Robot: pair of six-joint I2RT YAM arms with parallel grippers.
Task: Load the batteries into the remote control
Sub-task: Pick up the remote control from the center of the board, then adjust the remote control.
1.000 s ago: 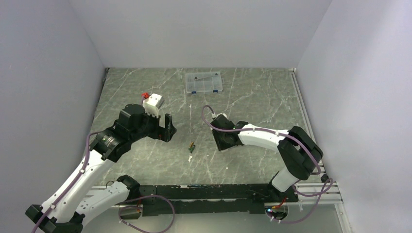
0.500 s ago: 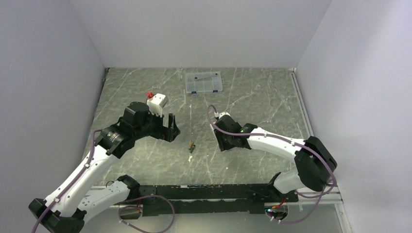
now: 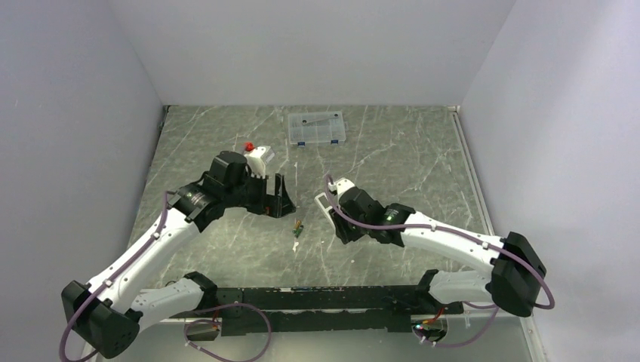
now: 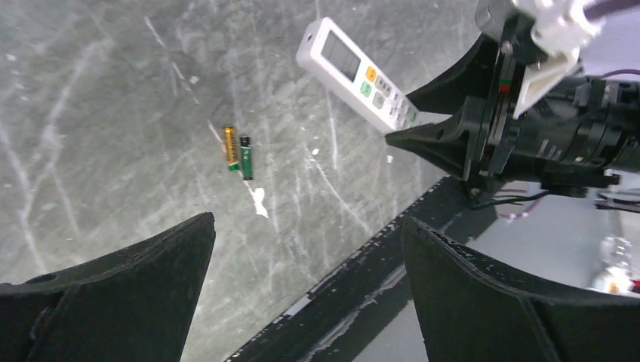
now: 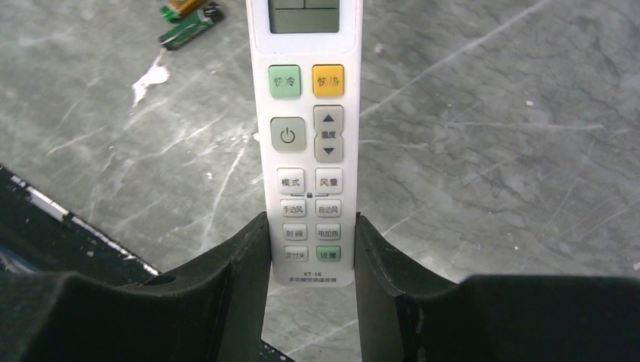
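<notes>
Right wrist view: remote clamped by its bottom end

Closest in, the right gripper (image 5: 312, 226) pinches the remote control (image 5: 306, 136) by its bottom end, buttons up, one finger on each long edge. Just beyond the remote's display end, off to one side, the two batteries (image 5: 189, 19) lie side by side on the marble table (image 5: 490, 151), touching neither gripper. Across them the left gripper (image 3: 281, 197) stands wide open, holding nothing. Farthest back sits a clear compartment box (image 3: 318, 128).

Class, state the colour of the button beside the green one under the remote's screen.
That button on the remote control is orange-yellow; best in the right wrist view.
</notes>
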